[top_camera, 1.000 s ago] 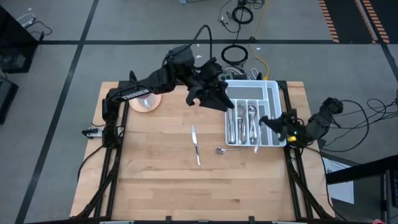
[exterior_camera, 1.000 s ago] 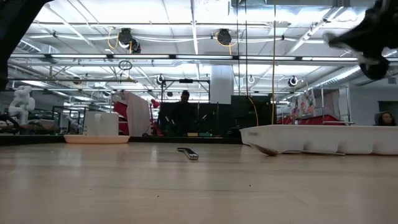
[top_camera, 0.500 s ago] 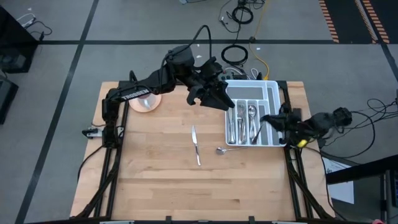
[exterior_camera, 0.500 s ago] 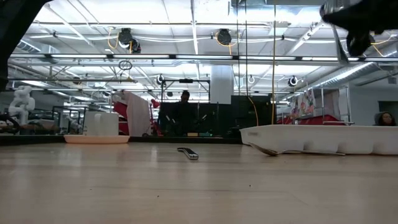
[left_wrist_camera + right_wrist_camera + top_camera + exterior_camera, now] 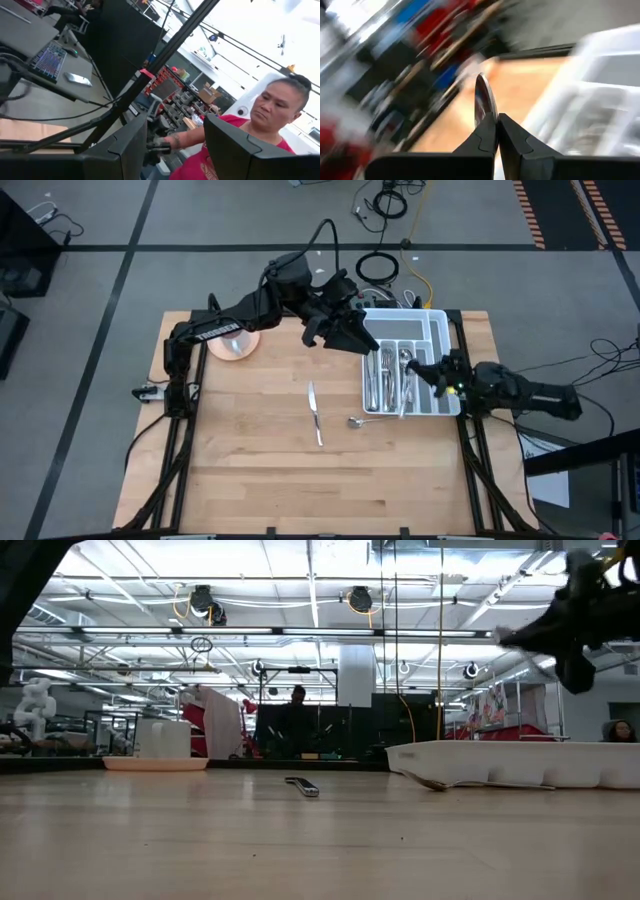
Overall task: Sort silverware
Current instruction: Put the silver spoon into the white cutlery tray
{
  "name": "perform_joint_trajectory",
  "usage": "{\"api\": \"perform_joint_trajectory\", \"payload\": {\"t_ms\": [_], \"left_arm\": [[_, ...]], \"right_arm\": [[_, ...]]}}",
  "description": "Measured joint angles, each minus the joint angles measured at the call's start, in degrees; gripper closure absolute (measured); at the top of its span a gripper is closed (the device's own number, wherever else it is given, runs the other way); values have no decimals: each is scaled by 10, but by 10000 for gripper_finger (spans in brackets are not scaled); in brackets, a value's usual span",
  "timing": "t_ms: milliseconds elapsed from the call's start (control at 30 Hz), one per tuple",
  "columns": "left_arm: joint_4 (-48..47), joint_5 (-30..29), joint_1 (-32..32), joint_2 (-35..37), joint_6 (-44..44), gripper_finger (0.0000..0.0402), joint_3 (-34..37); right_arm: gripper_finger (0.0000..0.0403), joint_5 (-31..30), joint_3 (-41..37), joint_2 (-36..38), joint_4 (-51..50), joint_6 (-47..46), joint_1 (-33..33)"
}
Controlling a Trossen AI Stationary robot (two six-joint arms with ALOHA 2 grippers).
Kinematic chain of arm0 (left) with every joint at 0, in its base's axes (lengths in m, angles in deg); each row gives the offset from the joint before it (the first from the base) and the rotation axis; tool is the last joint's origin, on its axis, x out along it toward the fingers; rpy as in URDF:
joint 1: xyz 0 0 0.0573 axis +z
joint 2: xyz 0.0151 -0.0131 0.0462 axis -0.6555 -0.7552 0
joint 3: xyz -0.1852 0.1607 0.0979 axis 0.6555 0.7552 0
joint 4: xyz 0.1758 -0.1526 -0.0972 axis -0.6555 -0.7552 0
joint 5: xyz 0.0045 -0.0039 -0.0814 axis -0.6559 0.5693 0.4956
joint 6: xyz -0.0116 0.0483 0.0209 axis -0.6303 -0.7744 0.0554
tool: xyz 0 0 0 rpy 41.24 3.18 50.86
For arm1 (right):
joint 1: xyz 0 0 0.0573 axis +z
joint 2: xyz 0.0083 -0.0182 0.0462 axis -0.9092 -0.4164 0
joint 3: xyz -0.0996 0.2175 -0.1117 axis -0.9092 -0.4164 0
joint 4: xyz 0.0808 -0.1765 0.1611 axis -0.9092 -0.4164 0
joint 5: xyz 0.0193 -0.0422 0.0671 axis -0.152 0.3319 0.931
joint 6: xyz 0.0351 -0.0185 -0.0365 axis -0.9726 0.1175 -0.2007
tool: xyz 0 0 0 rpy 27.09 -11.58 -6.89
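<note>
Right gripper over tray, right of frame, jaws clamped on spoon. Left gripper upper centre, jaws wide, empty.

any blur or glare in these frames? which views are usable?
Right wrist view: heavy motion smear over the white tray, though the right claw and its spoon read clearly. Low view: bright ceiling lights behind, right arm a dark silhouette. High view: sharp, evenly lit. Left wrist view: sharp, bright backdrop.

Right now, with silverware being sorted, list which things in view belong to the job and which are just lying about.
Job:
- knife on table
- spoon on table
- piece held in right gripper
- silverware in white tray

Lying about:
- pink saucer
- cables on floor
</note>
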Motion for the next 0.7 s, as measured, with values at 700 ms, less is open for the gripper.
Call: {"api": "perform_joint_trajectory", "payload": {"t_ms": [700], "left_arm": [[-2, 38, 0, 0, -1, 204, 0]], "right_arm": [[403, 291, 30, -210, -73, 80, -354]]}}
